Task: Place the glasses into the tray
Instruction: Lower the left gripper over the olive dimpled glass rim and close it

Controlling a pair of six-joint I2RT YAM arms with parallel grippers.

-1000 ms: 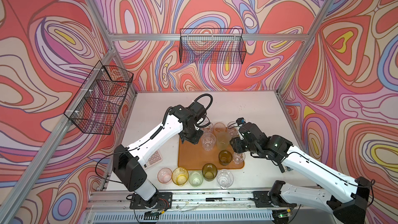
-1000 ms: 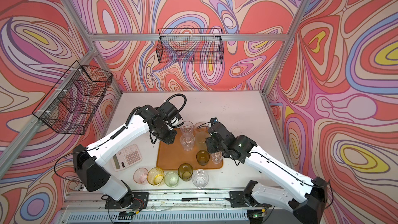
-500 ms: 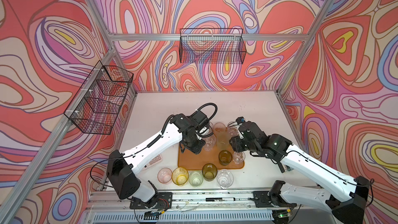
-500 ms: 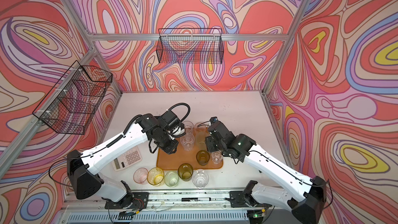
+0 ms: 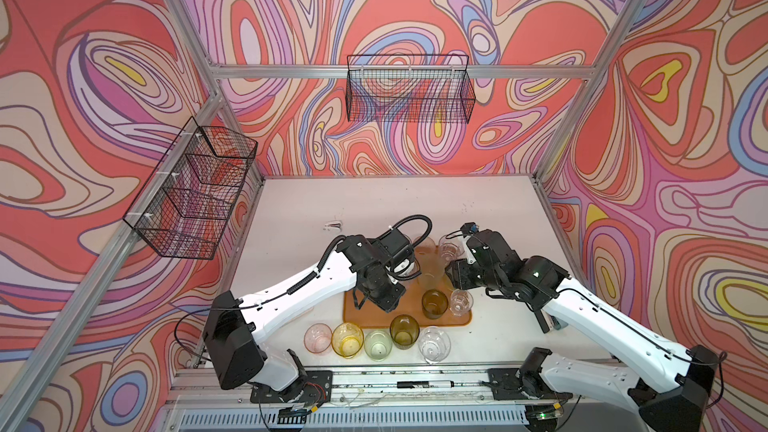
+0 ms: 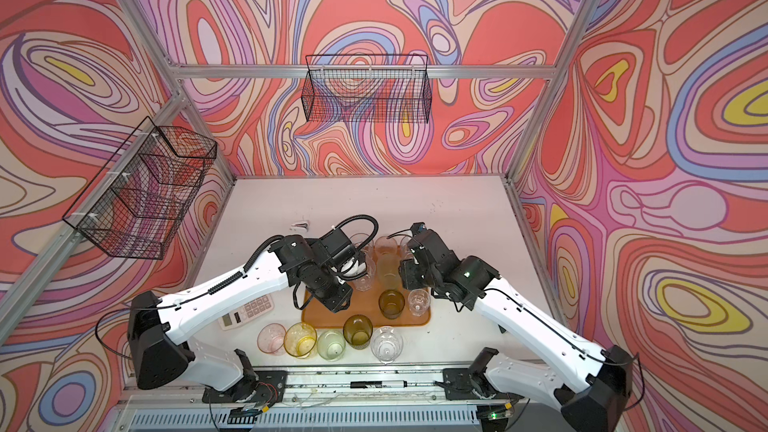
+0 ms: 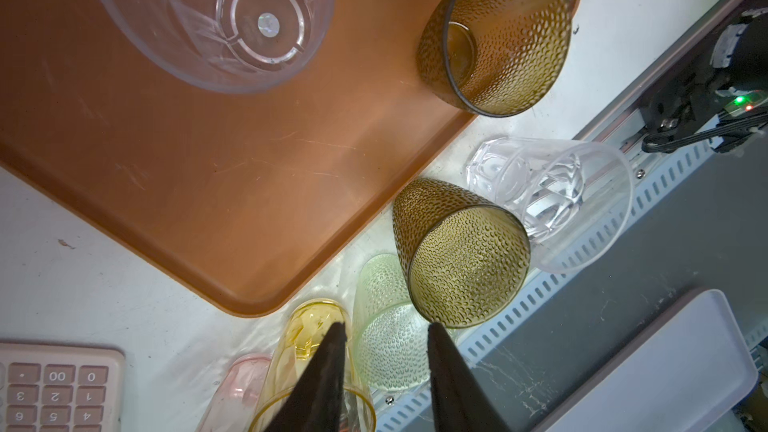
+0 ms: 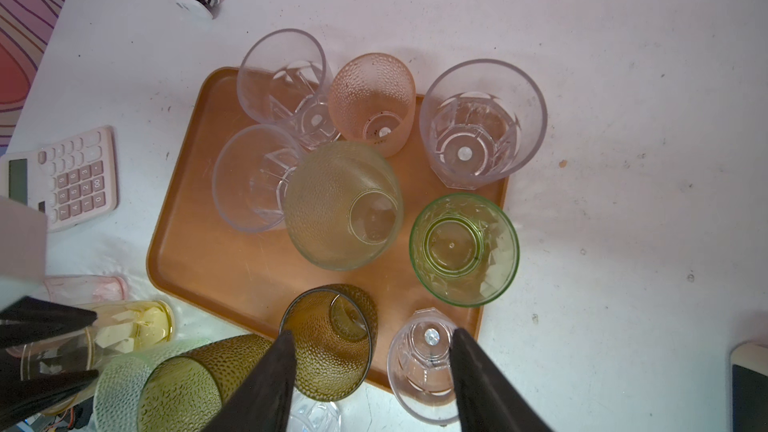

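The left claw point(image 7: 385, 328), parted and empty, aims at the five glasses point(image 7: 461, 259) waiting on the tabletop point(image 7: 83, 284) beside the tray point(image 7: 187, 160), seemingly choosing one, while the right claw point(image 8: 371, 336), likewise parted, hovers over those already loaded.

I note the left gripper point(image 7: 386, 325) has dropped from the upper-left corner of the tray point(image 7: 208, 160) toward frame bottom, nearer the front-row glasses point(image 5: 377, 344); jaws possibly a touch wider, hard to judge.
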